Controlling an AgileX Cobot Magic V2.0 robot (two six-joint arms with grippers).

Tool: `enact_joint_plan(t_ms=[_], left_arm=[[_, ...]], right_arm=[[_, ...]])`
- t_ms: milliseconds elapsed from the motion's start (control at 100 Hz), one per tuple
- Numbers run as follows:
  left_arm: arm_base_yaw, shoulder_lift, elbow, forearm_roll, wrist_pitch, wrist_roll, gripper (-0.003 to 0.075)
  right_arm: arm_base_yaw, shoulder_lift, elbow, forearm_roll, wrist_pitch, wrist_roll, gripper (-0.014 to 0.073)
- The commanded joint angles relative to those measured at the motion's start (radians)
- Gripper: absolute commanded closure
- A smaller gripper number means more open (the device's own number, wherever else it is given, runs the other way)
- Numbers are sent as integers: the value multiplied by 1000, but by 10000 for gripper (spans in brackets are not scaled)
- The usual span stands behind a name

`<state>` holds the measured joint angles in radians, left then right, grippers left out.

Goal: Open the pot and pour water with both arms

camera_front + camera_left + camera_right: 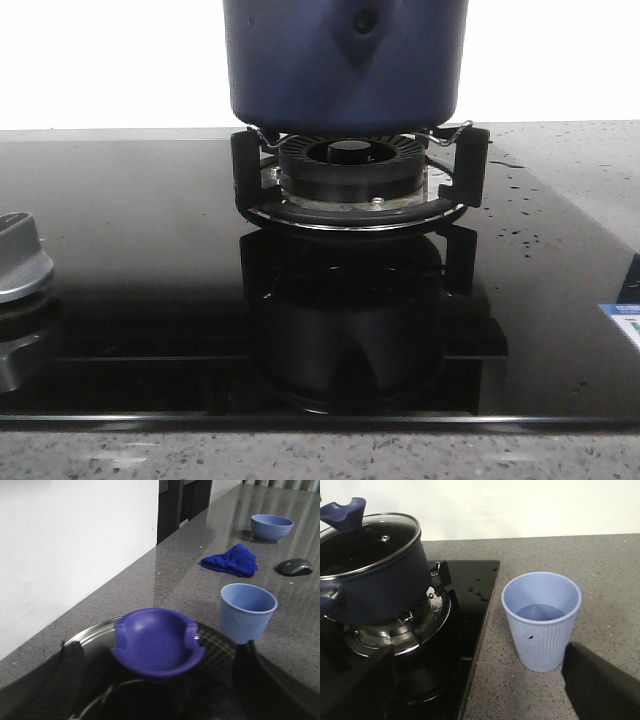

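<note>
Front view: the pot [345, 65] fills the upper centre and its top is cut off by the frame edge, so neither lid nor rim shows here; it sits on the black pot support over the ribbed round burner [348, 165], all on a glossy black cooktop [130, 270] that mirrors the burner below. A silver knob [20, 262] is partly cut off at the left edge, and a label at the right edge is too small to read. No gripper appears in this view. Left wrist view: the blue lid knob [159, 645] sits close to the camera between two dark blurred fingers [65, 680]; the glass lid [97, 630] beneath is mostly hidden, only a metal rim arc showing. The left gripper [157, 690] is spread wide to either side of the knob, not touching it. Further along the grey bench [175, 575] stand a ribbed pale-blue cup [247, 611], a blue cloth [231, 560], a blue bowl [271, 527] and a dark computer mouse [295, 566]. Right wrist view: the pot, lid on, sits on the burner; its inside is hard to make out through the glass. The cup stands just beside the cooktop and holds a little water. Both dark fingers [600, 690] of the right gripper show, one over the cooktop and one near the cup, spread wide.
</note>
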<state>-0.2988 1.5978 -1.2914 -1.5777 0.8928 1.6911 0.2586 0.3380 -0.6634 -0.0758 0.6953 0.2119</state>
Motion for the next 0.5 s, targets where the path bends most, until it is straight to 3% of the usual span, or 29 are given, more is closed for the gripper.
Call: enact_joint_plan(t_ms=[0,490], left_arm=[[-9,-11,-51,-81,34,12,141],[-85,87,-51,-228,21,121,161]], right_arm=[[2,18,-31,-20,-83,-12,10],[2,18,-31,-23,-143,-12,10]])
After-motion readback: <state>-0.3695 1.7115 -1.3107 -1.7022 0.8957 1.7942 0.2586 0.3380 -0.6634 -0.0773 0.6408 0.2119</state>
